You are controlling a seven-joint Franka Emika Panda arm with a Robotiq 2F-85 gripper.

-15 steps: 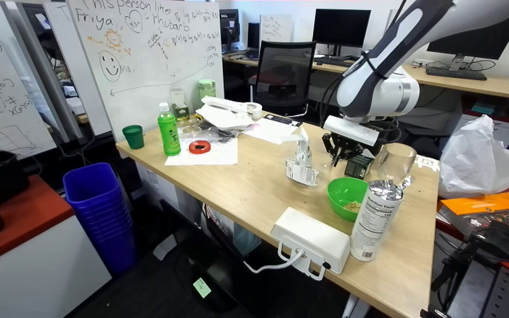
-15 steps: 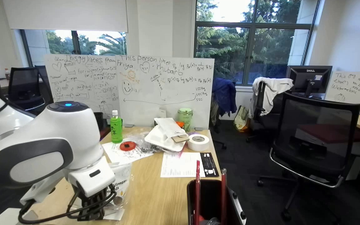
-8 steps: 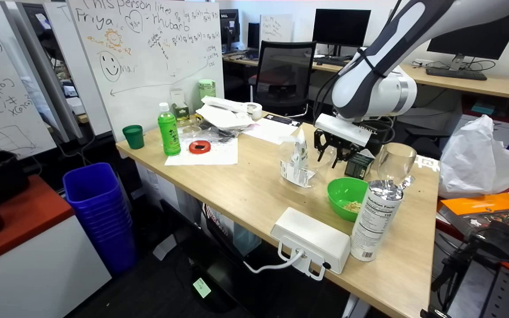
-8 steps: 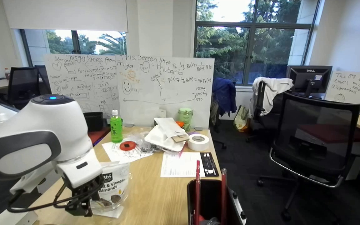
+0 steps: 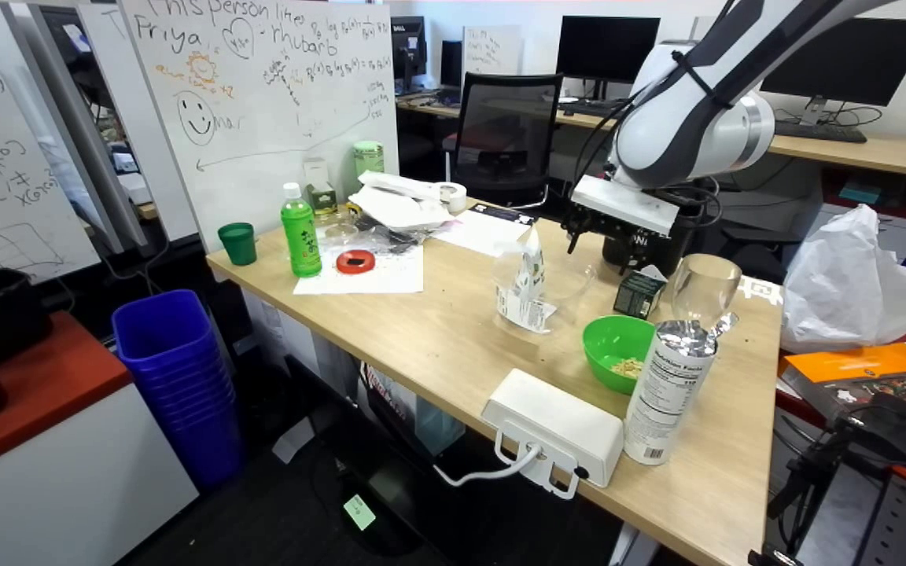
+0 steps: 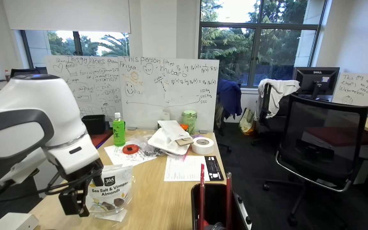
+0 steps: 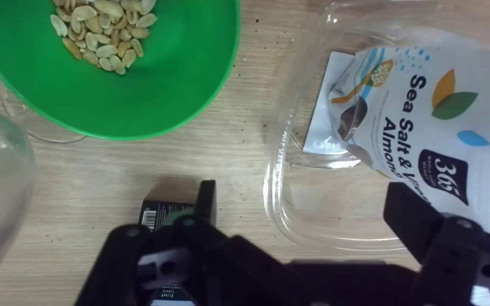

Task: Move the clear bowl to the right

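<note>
Wrist view: the pincer is spread wide, empty; the clear bowl rests on the table, right side cut off. In an exterior view, the pincer has risen, partly blending into the black bin: the move is probably complete. In an exterior view, the almond bag obscures much of the bowl.

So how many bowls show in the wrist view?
2: the green bowl at upper left, holding nuts, and the clear bowl at right. The claw may hide more.
</note>
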